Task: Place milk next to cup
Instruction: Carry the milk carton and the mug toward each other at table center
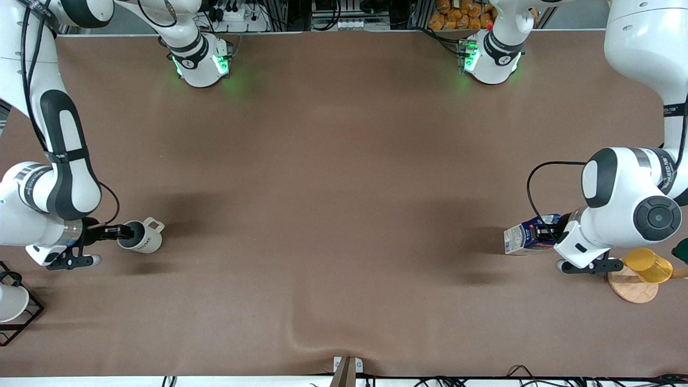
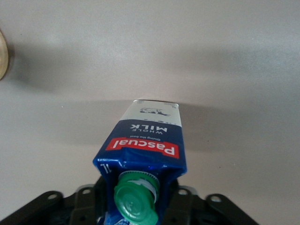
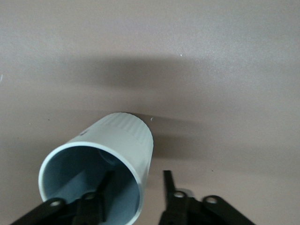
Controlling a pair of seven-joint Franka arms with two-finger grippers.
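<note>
The milk (image 1: 524,237) is a dark blue carton with a red label, at the left arm's end of the table. It stands upright, its white end down on the table. My left gripper (image 1: 552,232) is closing on its top. In the left wrist view the milk (image 2: 147,140) fills the space between the jaws and its green cap (image 2: 136,201) sits nearest the camera. The cream cup (image 1: 141,237) stands at the right arm's end. My right gripper (image 1: 128,234) is open astride the wall of the cup (image 3: 112,150), one finger inside and one outside, a gap at each.
A yellow cup (image 1: 647,265) on a round wooden stand (image 1: 633,287) sits right beside the left gripper, nearer the front camera. A white cup (image 1: 11,303) in a black wire rack (image 1: 29,317) stands near the right arm. The brown cloth has a wrinkle (image 1: 306,338) near the front edge.
</note>
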